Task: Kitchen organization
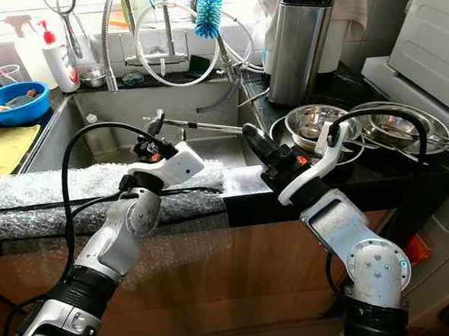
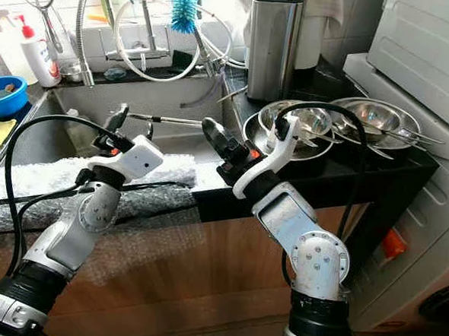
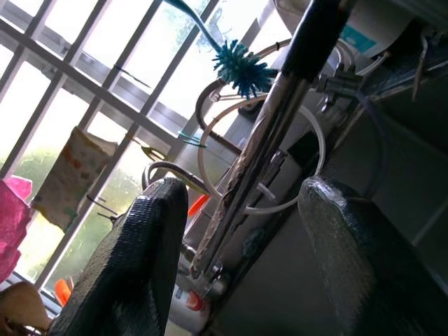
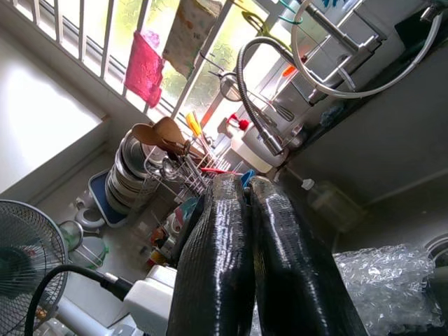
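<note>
Steel bowls (image 1: 316,122), shiny and nested, sit on the dark worktop (image 1: 407,175) beside my sink (image 1: 128,124), mouths upward; left gripper (image 1: 155,126) spread wide, right gripper (image 1: 254,139) pinched together, holding a thin metal rod

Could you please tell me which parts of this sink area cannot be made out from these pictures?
- Floor of the sink: eye views, hidden behind the bubble wrap and the left gripper.
- Contents of the knife block: cut off by the top edge.
- Contents of the blue bowl: too small to identify.
- Label on the white bottle: too small to read.
- Anything beyond the right gripper: right wrist view, blocked by its shut fingers.
</note>
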Available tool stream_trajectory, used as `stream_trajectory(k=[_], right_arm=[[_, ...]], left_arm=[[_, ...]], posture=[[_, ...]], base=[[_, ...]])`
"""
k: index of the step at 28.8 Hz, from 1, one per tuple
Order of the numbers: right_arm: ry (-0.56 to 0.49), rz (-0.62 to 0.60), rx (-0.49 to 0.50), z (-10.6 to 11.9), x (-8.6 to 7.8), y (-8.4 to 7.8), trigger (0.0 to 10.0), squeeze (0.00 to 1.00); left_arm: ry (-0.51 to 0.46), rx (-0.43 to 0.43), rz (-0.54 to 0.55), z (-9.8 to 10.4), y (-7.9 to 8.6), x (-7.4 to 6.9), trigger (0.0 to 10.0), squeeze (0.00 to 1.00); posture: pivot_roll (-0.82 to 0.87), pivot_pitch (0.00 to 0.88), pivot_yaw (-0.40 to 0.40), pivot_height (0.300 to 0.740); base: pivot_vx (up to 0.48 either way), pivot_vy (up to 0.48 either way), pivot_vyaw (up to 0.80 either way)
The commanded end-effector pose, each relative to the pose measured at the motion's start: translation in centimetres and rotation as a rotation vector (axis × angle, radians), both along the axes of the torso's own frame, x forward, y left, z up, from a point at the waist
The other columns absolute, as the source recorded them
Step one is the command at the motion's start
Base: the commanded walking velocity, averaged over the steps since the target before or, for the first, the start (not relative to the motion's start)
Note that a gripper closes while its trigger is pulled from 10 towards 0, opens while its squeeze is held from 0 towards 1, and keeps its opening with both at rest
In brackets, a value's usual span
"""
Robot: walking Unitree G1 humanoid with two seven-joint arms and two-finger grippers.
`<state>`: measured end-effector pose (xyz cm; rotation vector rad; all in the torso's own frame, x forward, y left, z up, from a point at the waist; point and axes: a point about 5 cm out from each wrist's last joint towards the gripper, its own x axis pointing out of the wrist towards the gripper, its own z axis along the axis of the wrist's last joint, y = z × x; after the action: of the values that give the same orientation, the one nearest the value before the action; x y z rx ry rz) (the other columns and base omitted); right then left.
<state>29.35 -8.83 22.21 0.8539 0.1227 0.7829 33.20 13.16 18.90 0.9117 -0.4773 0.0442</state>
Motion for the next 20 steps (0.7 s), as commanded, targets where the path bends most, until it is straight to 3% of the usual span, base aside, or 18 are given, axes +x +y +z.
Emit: stream_trajectory(k=[1, 20], right_arm=[[-0.039, 0.031, -0.006, 0.73, -0.53, 0.44, 10.0, 0.00], [-0.037, 0.081, -0.011, 0.63, -1.09, 0.94, 10.0, 0.00]], left_arm=[[-0.020, 0.016, 0.037, 0.47, 0.71, 0.16, 10.0, 0.00], [-0.017, 0.038, 0.099, 0.32, 1.36, 0.34, 10.0, 0.00]], posture=[[0.02, 0.000, 0.079, 0.740], [0.02, 0.000, 0.083, 0.740]], base=[[0.000, 0.000, 0.00], [0.000, 0.000, 0.00]])
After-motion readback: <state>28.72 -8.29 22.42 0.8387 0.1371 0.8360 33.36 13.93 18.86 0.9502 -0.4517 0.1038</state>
